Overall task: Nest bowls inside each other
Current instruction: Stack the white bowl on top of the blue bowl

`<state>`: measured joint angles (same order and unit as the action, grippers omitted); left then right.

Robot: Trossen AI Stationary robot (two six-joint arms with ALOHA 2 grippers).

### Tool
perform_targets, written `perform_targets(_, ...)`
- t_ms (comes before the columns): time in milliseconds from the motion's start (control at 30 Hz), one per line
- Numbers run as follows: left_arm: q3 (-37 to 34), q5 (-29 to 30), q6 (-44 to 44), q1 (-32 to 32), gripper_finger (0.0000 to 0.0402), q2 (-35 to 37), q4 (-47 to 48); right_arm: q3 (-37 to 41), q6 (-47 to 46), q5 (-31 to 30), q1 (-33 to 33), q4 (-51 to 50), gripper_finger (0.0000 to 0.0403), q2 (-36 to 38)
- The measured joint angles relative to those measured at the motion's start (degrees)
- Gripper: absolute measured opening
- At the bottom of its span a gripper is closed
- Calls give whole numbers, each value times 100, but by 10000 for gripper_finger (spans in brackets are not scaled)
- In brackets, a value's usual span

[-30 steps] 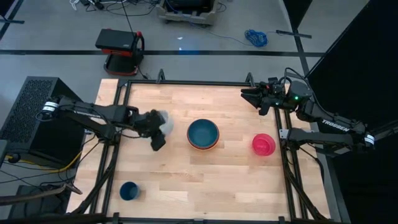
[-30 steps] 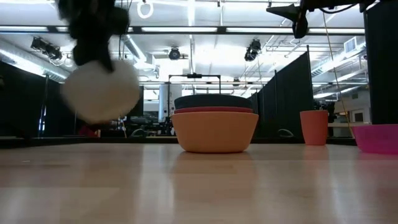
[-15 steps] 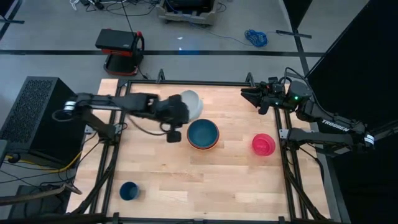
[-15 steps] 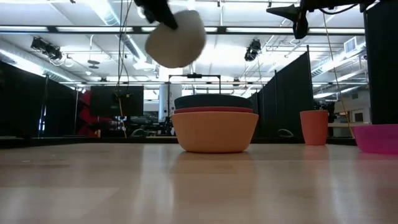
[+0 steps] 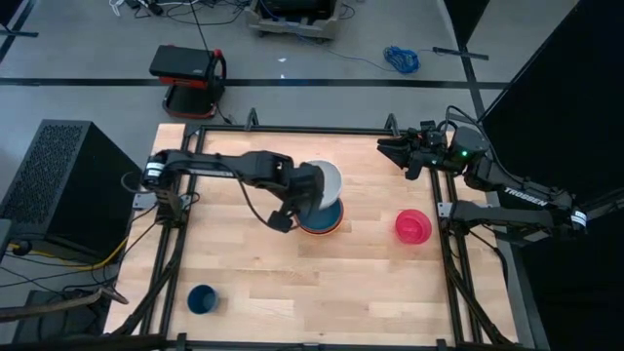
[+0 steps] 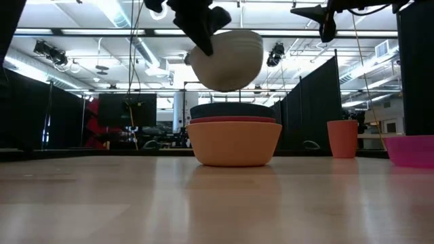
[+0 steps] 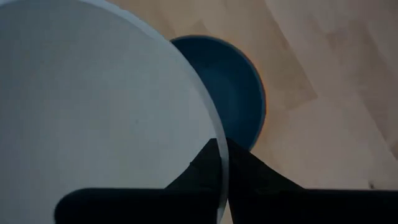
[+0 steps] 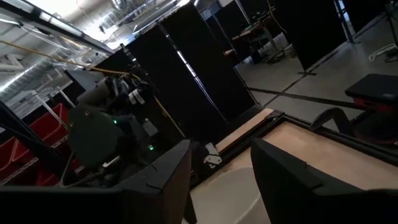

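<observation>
White smooth bowl point(image 6: 227, 59) (round, rim pinched) in left gripper point(image 5: 304, 192).

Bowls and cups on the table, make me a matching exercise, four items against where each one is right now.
Items:
1. round white plastic bowl
2. round pink plastic bowl
3. small dark blue cup
4. round teal-blue plastic bowl

Places:
A. near the table's left front corner
B. top of the stack on red and orange bowls
C. held above the stack by the left gripper
D. alone on the table's right side

Pairs: 1-C, 2-D, 3-A, 4-B
</observation>
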<state>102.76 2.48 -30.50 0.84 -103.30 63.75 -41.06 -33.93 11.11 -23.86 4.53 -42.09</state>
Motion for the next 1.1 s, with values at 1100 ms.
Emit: perform_targets(1100, -374, -627, -382, 2, 0, -739, -133, 0, 11, -50, 2, -143, 168, 0)
